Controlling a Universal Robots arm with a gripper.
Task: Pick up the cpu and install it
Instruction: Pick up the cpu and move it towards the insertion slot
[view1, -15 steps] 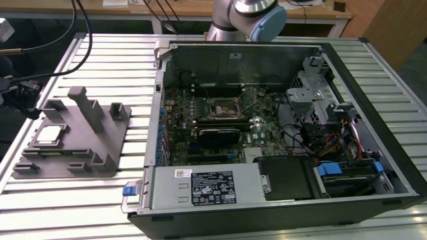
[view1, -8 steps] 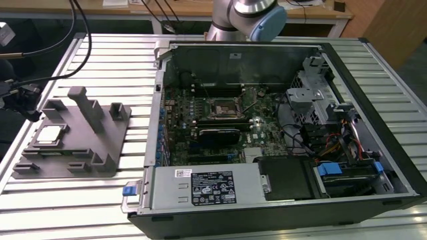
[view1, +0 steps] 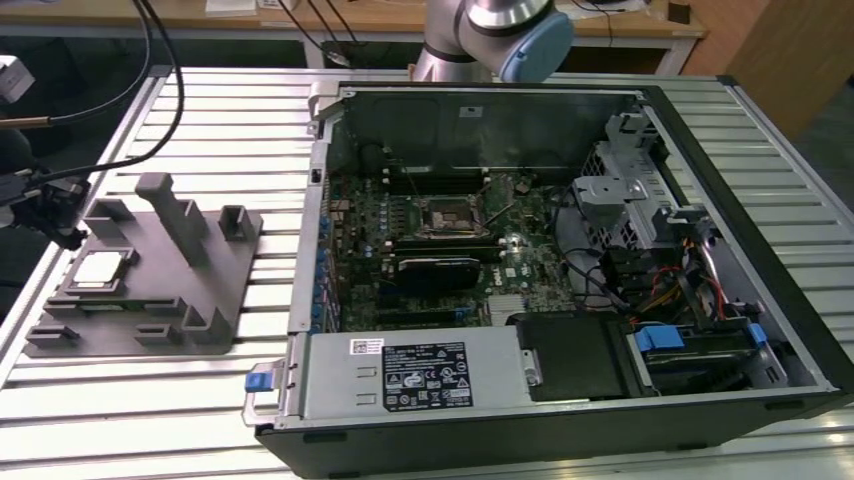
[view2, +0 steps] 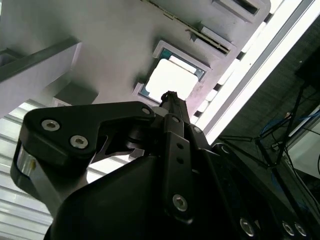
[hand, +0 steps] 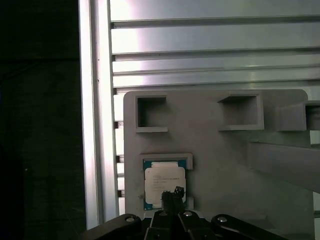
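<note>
End effector (hand: 173, 192) pointing downward, drawn closed to a narrow tip

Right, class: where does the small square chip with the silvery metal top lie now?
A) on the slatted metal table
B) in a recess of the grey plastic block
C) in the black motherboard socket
B: the silvery square chip sits framed in the grey plastic block.

The arm (view1: 461, 30) is a silvery metal tube with a rounded pale blue cap (view1: 534, 45) on its joint. Thin black cables (view1: 163, 70) loop toward its wrist end. In both wrist views the gripper (view2: 170, 97) is matte black, built of flat plates and rounded links, fastened with bright silver screws (view2: 79, 141) set in round recesses, with one shiny metal edge.
</note>
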